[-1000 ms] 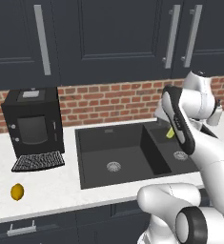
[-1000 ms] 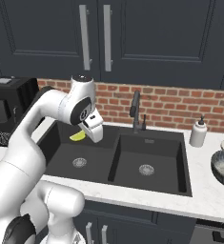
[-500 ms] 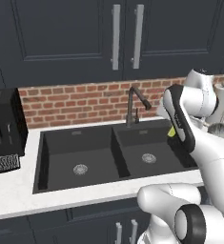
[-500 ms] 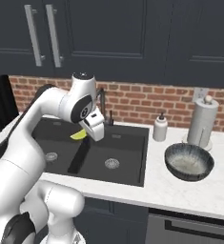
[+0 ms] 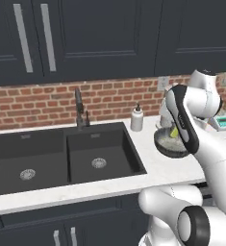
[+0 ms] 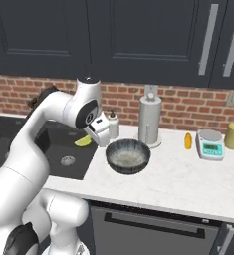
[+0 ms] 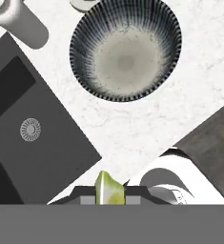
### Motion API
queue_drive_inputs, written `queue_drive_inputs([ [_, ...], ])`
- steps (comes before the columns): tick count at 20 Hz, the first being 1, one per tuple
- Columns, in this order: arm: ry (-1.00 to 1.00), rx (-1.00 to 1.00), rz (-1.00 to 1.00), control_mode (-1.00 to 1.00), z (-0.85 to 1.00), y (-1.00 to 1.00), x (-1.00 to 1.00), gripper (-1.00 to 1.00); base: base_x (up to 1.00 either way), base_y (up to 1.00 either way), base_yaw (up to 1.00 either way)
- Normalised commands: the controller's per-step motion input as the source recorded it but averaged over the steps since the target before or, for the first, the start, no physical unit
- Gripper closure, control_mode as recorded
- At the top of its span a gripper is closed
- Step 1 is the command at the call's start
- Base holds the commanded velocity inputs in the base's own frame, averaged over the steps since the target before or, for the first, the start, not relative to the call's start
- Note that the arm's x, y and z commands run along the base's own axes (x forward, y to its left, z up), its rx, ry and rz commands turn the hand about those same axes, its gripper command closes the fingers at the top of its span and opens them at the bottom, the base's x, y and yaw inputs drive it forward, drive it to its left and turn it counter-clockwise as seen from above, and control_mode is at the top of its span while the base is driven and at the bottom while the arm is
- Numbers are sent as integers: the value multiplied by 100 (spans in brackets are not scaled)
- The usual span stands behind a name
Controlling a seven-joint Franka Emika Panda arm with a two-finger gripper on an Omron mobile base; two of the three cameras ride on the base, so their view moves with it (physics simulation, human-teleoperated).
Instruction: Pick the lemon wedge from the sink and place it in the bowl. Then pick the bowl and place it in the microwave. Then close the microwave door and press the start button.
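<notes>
My gripper [image 6: 86, 141] is shut on the lemon wedge [image 6: 82, 142], a small yellow-green slice held in the air over the counter strip between the sink [image 6: 49, 144] and the bowl [image 6: 128, 156]. In the hand view the lemon wedge [image 7: 107, 188] sits between the fingertips of the gripper [image 7: 108, 194], with the striped bowl [image 7: 125, 50] ahead and a black basin of the sink [image 7: 18, 128] to one side. From the left, the arm partly covers the bowl [image 5: 163, 143] and the lemon wedge [image 5: 174, 130]. The microwave is out of view.
A soap dispenser [image 6: 113, 124] and a paper towel roll [image 6: 149, 121] stand behind the bowl by the brick wall. Further right are a small yellow bottle [image 6: 188, 140], a kitchen scale [image 6: 210, 144] and a yellow jar [image 6: 233, 135]. The faucet [image 5: 79, 108] rises behind the sink [image 5: 115, 150].
The base has driven right, so the whole scene has slid left: the coffee machine has left the views and the bowl has come in. The gripper still holds the wedge.
</notes>
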Motion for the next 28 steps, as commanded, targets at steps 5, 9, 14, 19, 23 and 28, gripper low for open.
queue_drive_inputs([
  [5,0,0,0,100,0,0,0,100,13,-56,0],
  [9,0,0,0,100,0,0,0,100,41,-1,0],
  [14,0,0,0,-100,-2,-7,17,100,38,0,0],
  [19,0,0,0,-100,-29,-20,17,100,0,0,0],
  [23,0,0,0,-100,-47,-1,20,100,0,0,0],
  [28,0,0,0,-100,-59,-1,36,100,0,0,0],
])
